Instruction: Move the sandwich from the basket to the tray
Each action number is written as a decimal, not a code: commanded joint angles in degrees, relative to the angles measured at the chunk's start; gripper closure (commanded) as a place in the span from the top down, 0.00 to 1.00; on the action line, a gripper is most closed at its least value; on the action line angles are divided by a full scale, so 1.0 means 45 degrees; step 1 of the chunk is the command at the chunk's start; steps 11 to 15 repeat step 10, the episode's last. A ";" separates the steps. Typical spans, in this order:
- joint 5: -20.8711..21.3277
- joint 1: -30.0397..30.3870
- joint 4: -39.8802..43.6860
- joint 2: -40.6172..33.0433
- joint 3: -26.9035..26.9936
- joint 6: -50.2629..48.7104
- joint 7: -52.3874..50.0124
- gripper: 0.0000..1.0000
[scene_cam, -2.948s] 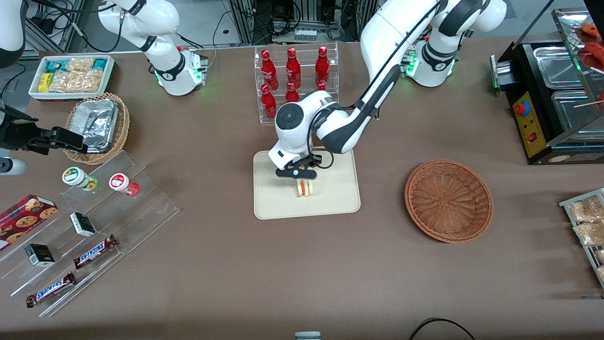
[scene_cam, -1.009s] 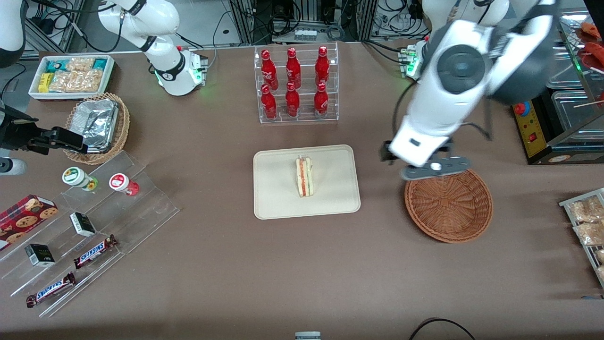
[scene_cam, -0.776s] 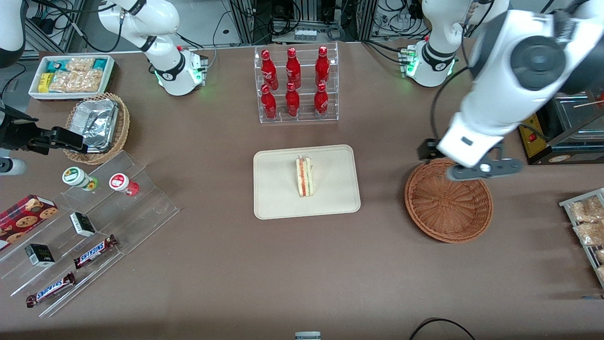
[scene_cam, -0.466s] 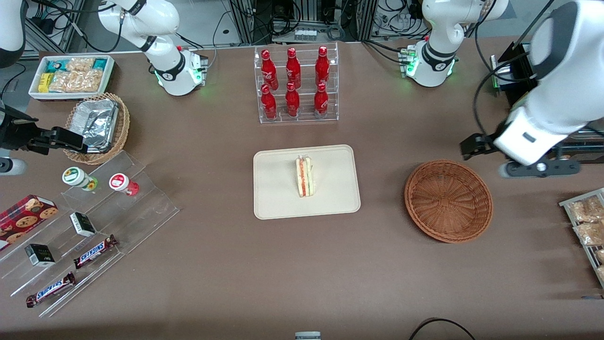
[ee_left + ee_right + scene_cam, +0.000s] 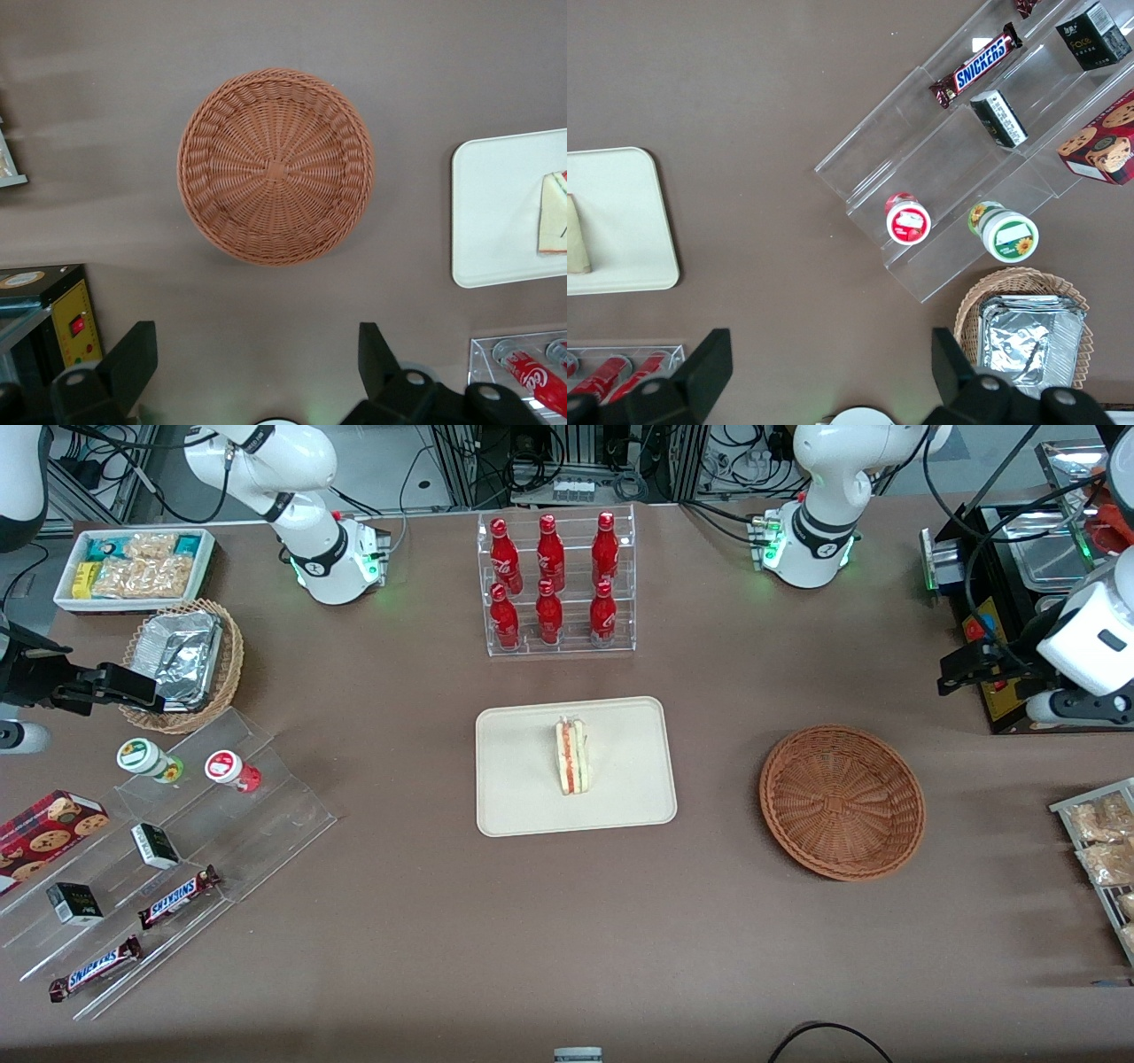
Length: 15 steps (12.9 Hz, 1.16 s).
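Sandwich lies on the tray, near its middle, with its red and green layers showing along the cut edge. Nothing is touching it. The tray sits flat on the brown worktop, nearer to the front camera than the clear rack of red bottles. The basket — round, reddish-brown and woven — sits on the worktop well apart from the tray, toward the working arm's end, and it has nothing in it. The end effector is up in the air at the working arm's end of the worktop, close to the black machine with the red button, and farther from the front camera than the basket. Its two black fingers are spread wide apart and hold nothing — the wrist view looks straight down between them at the basket, with a bit of the tray and the sandwich also in sight
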 commanded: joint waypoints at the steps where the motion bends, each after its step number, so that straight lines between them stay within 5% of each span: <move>1: -0.0039 -0.1106 -0.0361 -0.0575 0.0896 -0.0137 0.0415 1.00; 15: 0.0704 -0.2163 0.0283 -0.0341 0.1757 -0.0195 0.0395 1.00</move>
